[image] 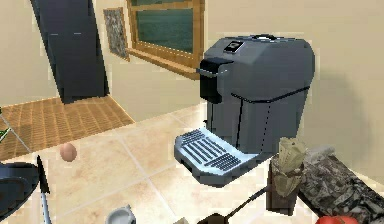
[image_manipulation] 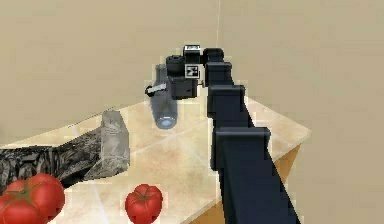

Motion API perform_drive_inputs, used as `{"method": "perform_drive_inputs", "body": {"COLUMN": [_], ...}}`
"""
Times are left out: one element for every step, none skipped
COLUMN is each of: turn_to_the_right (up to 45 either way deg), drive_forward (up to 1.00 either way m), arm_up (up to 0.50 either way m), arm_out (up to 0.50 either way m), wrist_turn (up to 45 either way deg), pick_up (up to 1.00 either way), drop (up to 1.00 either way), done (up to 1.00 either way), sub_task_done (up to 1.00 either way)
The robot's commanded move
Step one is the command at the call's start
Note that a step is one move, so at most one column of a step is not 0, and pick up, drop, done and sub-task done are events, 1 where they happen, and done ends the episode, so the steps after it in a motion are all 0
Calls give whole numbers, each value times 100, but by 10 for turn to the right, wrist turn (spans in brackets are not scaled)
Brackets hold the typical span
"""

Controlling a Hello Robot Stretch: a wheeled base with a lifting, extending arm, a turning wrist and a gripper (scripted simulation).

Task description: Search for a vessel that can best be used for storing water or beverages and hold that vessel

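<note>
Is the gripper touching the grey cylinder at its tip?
Cannot tell. In the arm side view the gripper overlaps the grey cylinder at its top; neither contact nor a gap shows plainly.

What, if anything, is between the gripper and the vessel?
Nothing visible. The grey-blue vessel is right at the far end of the gripper; can't tell whether it's held. The clear glass thing and the tomatoes lie toward the arm side view's lower left, off that line.
</note>
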Motion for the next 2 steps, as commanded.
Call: {"method": "perform_drive_inputs", "body": {"turn_to_the_right": [0, 0], "drive_forward": [0, 0], "arm_up": [0, 0], "arm_out": [0, 0], "wrist_turn": [0, 0], "pick_up": [100, 0], "drop": [0, 0], "done": [0, 100], "sub_task_done": [0, 0]}}
